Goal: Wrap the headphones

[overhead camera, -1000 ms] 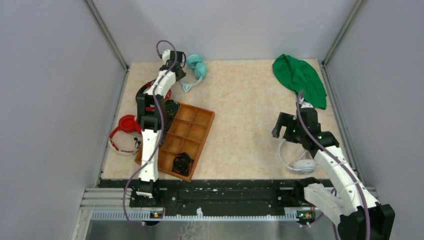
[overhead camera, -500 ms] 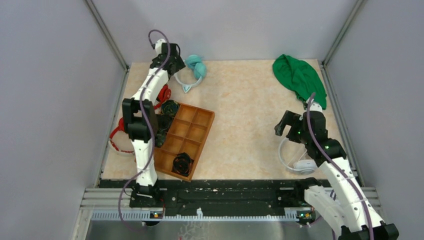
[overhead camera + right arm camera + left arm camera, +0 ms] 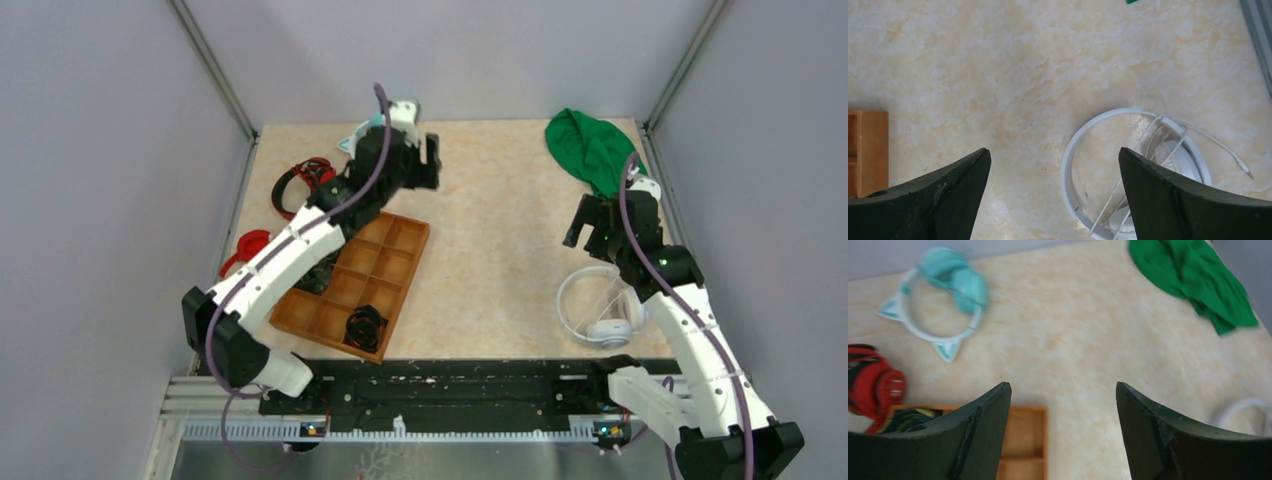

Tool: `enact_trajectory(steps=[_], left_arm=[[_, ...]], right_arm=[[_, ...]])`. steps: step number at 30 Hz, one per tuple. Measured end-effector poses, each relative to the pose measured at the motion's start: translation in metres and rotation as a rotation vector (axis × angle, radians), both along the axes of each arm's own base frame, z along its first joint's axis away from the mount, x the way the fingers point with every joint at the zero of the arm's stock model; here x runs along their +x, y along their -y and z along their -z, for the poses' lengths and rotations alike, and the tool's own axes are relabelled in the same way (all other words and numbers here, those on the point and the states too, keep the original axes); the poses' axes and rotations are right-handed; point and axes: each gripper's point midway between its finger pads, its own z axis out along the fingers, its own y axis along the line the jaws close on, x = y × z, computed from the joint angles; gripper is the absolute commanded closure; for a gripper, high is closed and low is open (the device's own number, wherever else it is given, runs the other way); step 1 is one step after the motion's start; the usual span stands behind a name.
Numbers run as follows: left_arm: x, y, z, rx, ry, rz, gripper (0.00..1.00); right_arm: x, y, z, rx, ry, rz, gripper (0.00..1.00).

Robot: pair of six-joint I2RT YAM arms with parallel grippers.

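Note:
The teal headphones [image 3: 955, 282] lie on the table at the back left in the left wrist view, their pale cat-ear headband [image 3: 918, 330] flat and the cups bunched together. From above, only a sliver of the headphones [image 3: 360, 130] shows behind my left arm. My left gripper [image 3: 428, 165] [image 3: 1063, 387] hangs open and empty above the table, to the right of them and apart. Far off on the right side, my right gripper [image 3: 590, 222] [image 3: 1054, 151] is open too, with nothing in it.
A wooden compartment tray [image 3: 395, 262] [image 3: 1023, 440] holds coiled cables. Red headphones [image 3: 305, 180] [image 3: 873, 382] lie left of it. White headphones [image 3: 600, 305] [image 3: 1138, 175] sit below my right gripper. A green cloth [image 3: 598, 150] [image 3: 1193, 280] lies at the back right.
My left gripper opened beside the teal headphones, then the arm swung right, away from them. My right gripper moved a little farther back and widened slightly.

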Motion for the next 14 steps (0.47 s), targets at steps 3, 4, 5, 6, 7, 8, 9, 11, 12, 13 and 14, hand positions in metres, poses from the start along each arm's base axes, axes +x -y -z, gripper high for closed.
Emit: enact_trajectory(steps=[3,4,5,6,7,8,9,11,12,13,14], left_arm=[[-0.061,0.021,0.045,0.045,-0.093,0.148,0.18],[-0.077,0.022,0.060,0.061,-0.116,0.172,0.18],[-0.089,0.019,0.073,0.080,-0.142,0.181,0.19],[-0.101,0.016,0.087,0.097,-0.169,0.187,0.19],[-0.113,0.011,0.101,0.115,-0.196,0.194,0.19],[-0.124,0.007,0.113,0.126,-0.222,0.197,0.19],[-0.133,0.003,0.123,0.132,-0.244,0.198,0.19],[-0.144,-0.007,0.137,0.130,-0.278,0.185,0.19],[-0.149,-0.012,0.141,0.121,-0.288,0.173,0.19],[-0.152,-0.015,0.144,0.110,-0.295,0.163,0.18],[-0.155,-0.019,0.146,0.098,-0.299,0.152,0.18]], right_arm=[[0.002,0.008,-0.006,-0.032,-0.006,0.034,0.01],[0.002,0.010,-0.006,-0.043,-0.006,0.044,0.01],[0.002,0.012,-0.006,-0.053,-0.007,0.049,0.01],[0.001,0.014,-0.006,-0.059,-0.005,0.052,0.01],[0.001,0.015,-0.007,-0.062,-0.002,0.056,0.01],[0.000,0.015,-0.008,-0.062,0.009,0.059,0.01],[0.000,0.016,-0.010,-0.060,0.019,0.060,0.01],[-0.004,0.016,-0.011,-0.054,0.036,0.061,0.01],[-0.005,0.016,-0.011,-0.052,0.040,0.062,0.01],[-0.006,0.017,-0.011,-0.049,0.043,0.064,0.01],[-0.007,0.016,-0.011,-0.045,0.045,0.066,0.01]])
